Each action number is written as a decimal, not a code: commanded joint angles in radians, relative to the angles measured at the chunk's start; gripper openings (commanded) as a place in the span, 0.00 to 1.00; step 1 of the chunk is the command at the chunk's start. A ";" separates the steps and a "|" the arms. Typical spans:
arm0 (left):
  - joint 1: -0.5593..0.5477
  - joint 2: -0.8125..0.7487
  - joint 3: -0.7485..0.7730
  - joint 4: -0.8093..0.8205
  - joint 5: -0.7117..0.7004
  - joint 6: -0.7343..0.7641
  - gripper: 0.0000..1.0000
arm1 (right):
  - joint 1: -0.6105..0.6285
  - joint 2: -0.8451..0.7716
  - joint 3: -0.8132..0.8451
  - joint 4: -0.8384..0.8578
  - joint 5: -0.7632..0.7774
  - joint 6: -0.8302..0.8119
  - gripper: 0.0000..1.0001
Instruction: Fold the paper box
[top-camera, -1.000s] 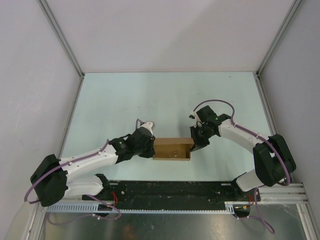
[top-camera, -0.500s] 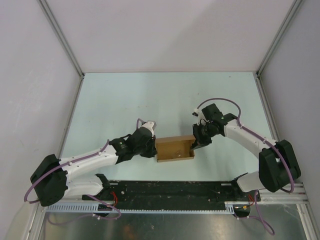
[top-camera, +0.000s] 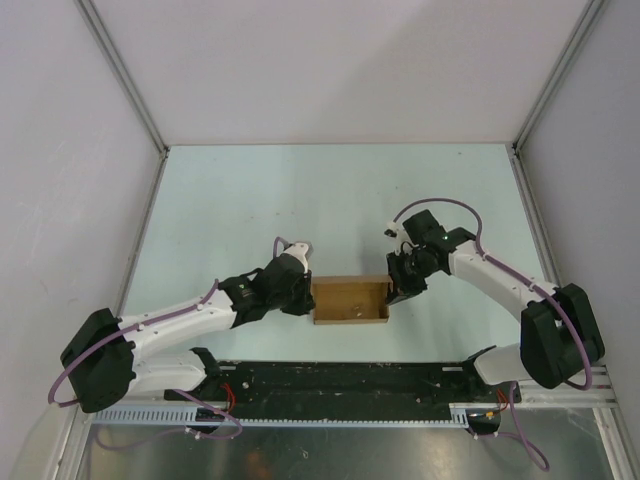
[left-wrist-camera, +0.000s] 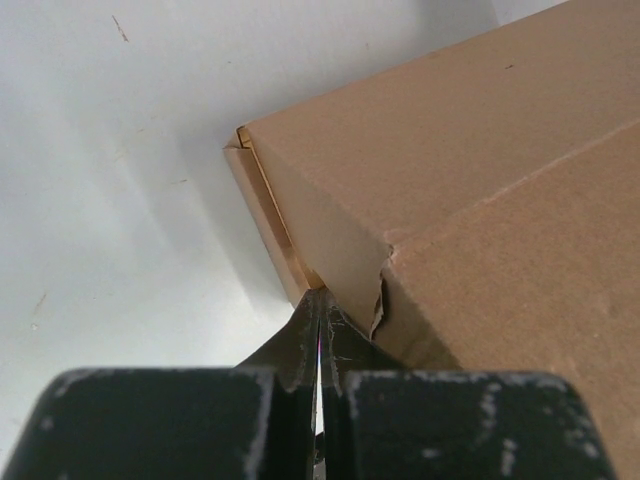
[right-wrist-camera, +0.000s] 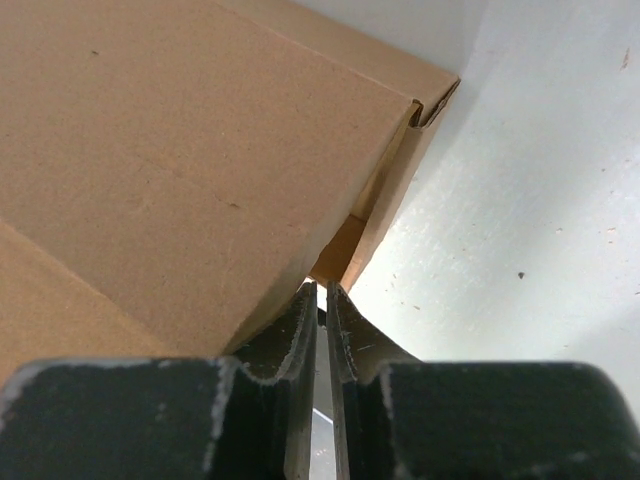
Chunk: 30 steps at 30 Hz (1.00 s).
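I judge the paper box (top-camera: 350, 299) light and easily creased, best taken at its end walls; left tool (left-wrist-camera: 318, 300) is pressed together, right tool (right-wrist-camera: 322, 292) I cannot tell.

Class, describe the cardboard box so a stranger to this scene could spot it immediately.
Look at the pale green table enclosed by white walls. Near its front edge, the paper box lies between the left gripper and the right gripper, which point toward each other. It is the only brown thing there, a long rectangle.
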<state>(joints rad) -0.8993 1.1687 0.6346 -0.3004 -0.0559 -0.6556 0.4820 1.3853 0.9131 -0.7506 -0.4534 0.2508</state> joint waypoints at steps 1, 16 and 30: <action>-0.009 -0.014 -0.007 0.032 0.021 -0.012 0.00 | 0.033 -0.019 0.000 -0.027 0.013 -0.018 0.12; -0.021 -0.056 -0.062 0.032 0.048 -0.007 0.00 | 0.098 0.020 -0.034 -0.012 0.059 0.013 0.12; -0.023 -0.106 -0.127 0.032 0.097 -0.012 0.00 | 0.133 0.029 -0.039 -0.013 0.130 0.071 0.13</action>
<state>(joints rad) -0.9127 1.0931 0.5426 -0.2817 0.0051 -0.6556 0.6056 1.4250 0.8761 -0.7650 -0.3531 0.3000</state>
